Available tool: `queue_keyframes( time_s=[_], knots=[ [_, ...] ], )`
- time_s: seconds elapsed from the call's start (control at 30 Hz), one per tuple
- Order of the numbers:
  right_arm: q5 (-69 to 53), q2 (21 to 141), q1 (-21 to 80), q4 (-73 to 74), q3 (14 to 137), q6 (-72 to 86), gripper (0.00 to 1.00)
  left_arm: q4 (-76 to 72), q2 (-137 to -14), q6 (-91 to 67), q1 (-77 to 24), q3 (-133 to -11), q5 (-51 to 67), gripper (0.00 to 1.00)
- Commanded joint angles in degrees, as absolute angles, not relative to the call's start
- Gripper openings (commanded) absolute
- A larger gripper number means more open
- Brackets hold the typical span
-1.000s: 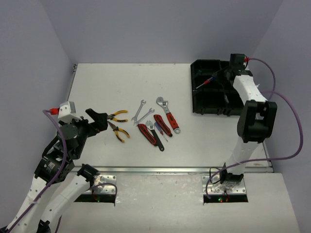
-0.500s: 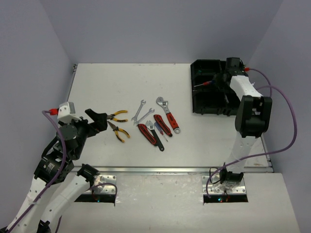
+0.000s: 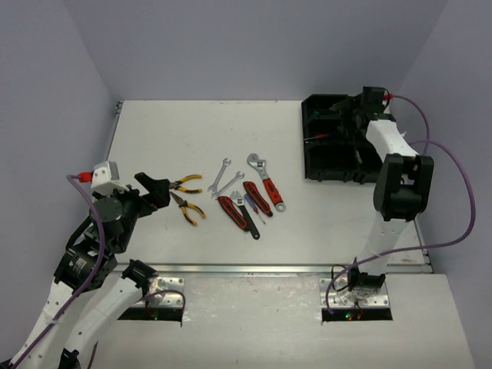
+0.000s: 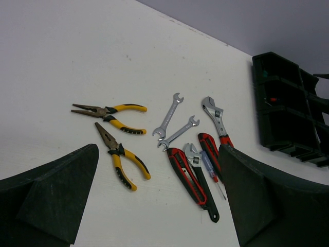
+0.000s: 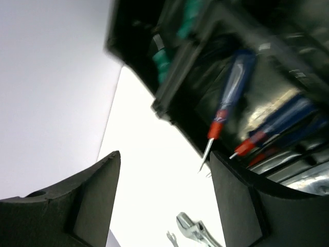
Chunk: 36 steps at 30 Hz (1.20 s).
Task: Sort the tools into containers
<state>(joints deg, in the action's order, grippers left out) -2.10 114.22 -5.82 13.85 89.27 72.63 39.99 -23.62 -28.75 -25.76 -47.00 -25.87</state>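
The black organiser tray [image 3: 330, 165] sits at the back right. My right gripper [image 3: 350, 115] hovers over it, open, with nothing between its fingers [image 5: 97, 190]. A blue screwdriver with a red collar [image 5: 231, 92] lies in a compartment just beyond them, its tip past the tray's edge; it also shows from above [image 3: 319, 135]. More blue screwdrivers [image 5: 277, 123] and green ones [image 5: 164, 56] lie in the tray. My left gripper [image 4: 158, 170] stands open above the table, left of two yellow pliers [image 4: 122, 161], two silver wrenches [image 4: 169, 116] and a red-handled adjustable wrench [image 4: 217, 118].
A red-and-black utility knife [image 4: 187, 175], a black-handled adjustable wrench [image 4: 203, 180], a blue screwdriver [image 4: 212, 172] and another red-and-black handle [image 4: 208, 152] lie bunched mid-table. Purple walls close in the table's back and sides.
My right gripper has opened and let go of the blue screwdriver, which now rests in the tray. The left arm has not moved.
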Motion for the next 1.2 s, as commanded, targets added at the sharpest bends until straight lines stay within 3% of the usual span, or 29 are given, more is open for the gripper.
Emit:
queue_keyframes(
  time_s=[0.0,0.2,0.43,0.53,0.7,1.17],
  knots=[
    [-14.2,106.6,-1.0,9.3,91.6,55.9,0.70,37.6,-23.7,-28.6,-25.0,-46.9,-25.8,1.00],
    [-11.3,103.2,17.7,29.1,96.2,29.8,0.67,37.7,-24.7,-28.6,-25.0,-47.1,-25.8,1.00],
    [4.8,108.0,37.9,41.0,94.1,21.3,0.47,37.8,-23.9,-28.7,-25.1,-47.0,-26.1,1.00],
    [6.9,108.8,43.4,39.3,90.8,20.5,0.45,37.7,-23.4,-28.7,-25.0,-46.9,-26.1,1.00],
    [9.5,112.6,47.3,38.7,87.9,21.7,0.38,37.4,-23.9,-28.4,-25.1,-46.9,-25.4,1.00],
    [13.7,121.5,47.5,38.7,86.4,22.2,0.37,37.5,-23.2,-28.5,-25.0,-46.9,-25.7,1.00]
  ],
)
